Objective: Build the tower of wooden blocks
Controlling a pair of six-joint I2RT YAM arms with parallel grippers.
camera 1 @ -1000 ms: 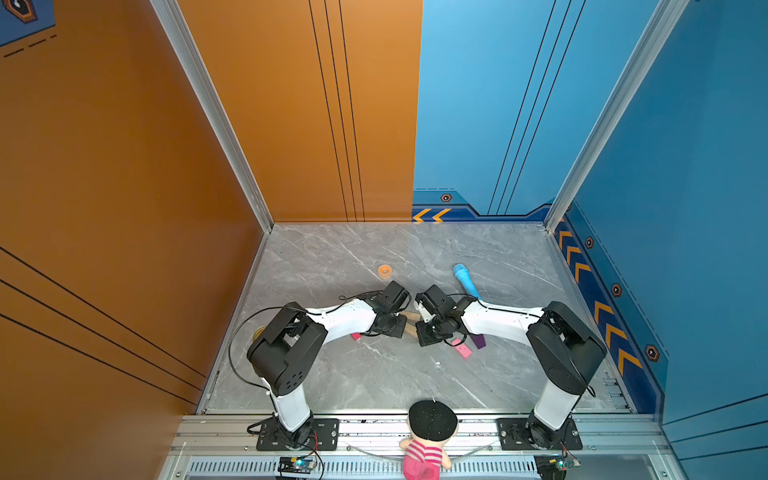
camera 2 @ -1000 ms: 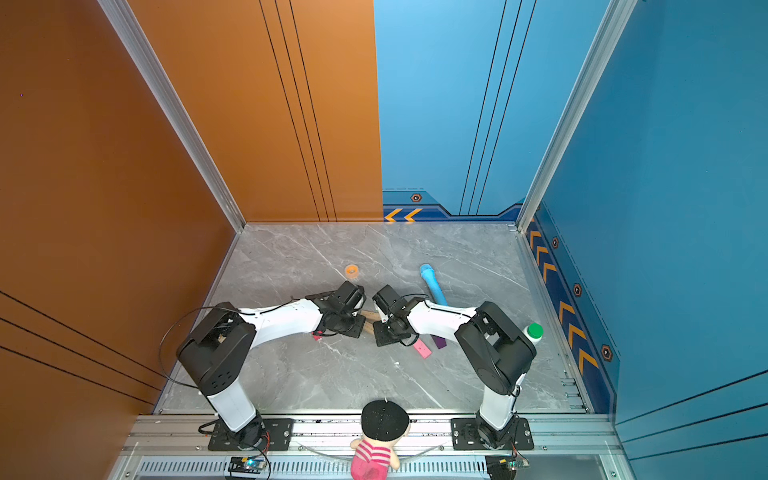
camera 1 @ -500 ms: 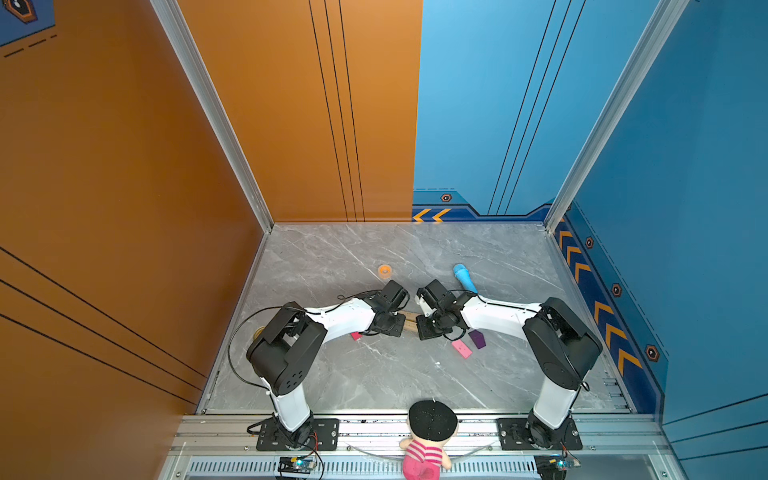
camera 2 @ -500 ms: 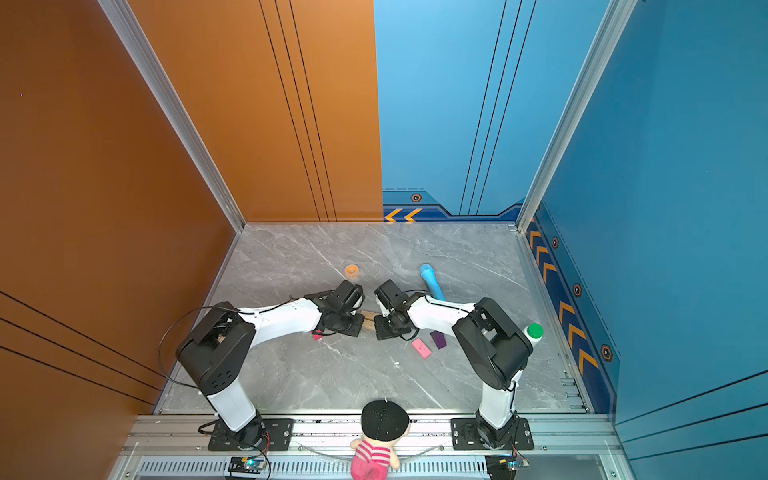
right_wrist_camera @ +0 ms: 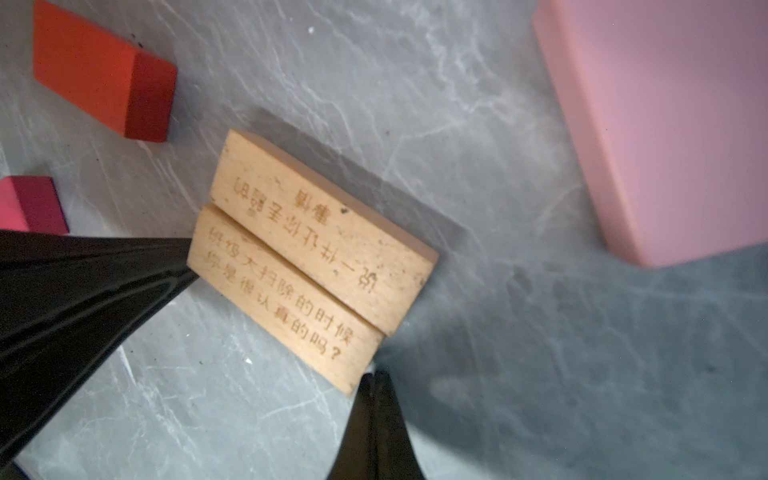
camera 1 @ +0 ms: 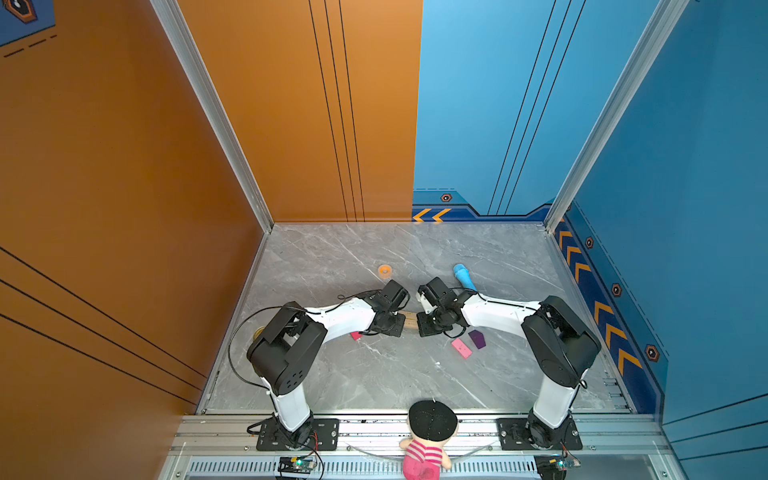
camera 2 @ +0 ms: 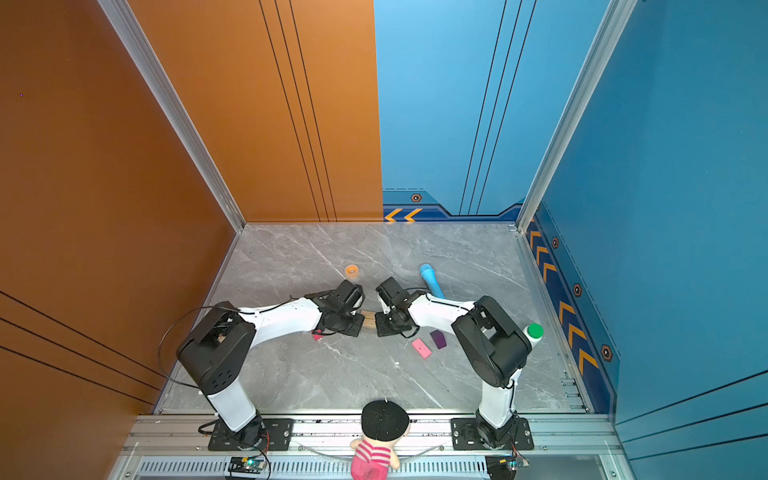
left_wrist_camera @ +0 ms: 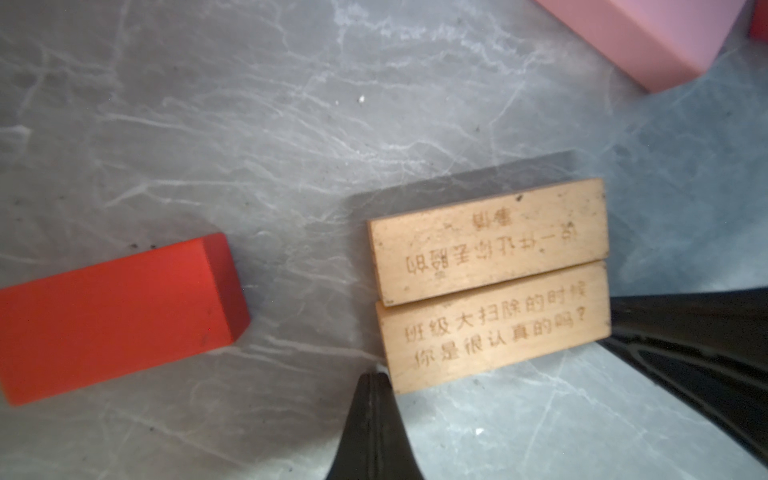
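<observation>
**Item:** two tan wooden slabs with engraved lettering [left_wrist_camera: 488,241], flat at the middle of the grey marble counter [camera 1: 374,382]. Their long sides touch and nothing is stacked on them.
**Long axis:** left to right, from one arm toward the other.
**Left fingers** [left_wrist_camera: 357,428]: pinched shut and empty. The tip sits at the left-end corner of the slab whose text ends in a question mark [left_wrist_camera: 494,328].
**Right fingers** [right_wrist_camera: 386,432]: likewise shut and empty, with the tip at that same slab's right end.
**Reach:** I judge neither arm nearer. The slab lies between both tips, so the coming move looks like an end-to-end squaring nudge.
**Left of the slabs, apart:** red wooden brick [left_wrist_camera: 112,316] and magenta wooden cube [right_wrist_camera: 29,203].
**Right of the slabs:** pale pink wooden brick [right_wrist_camera: 665,124].
**Nearer, to the right:** purple house-shaped wooden piece [camera 1: 477,338].
</observation>
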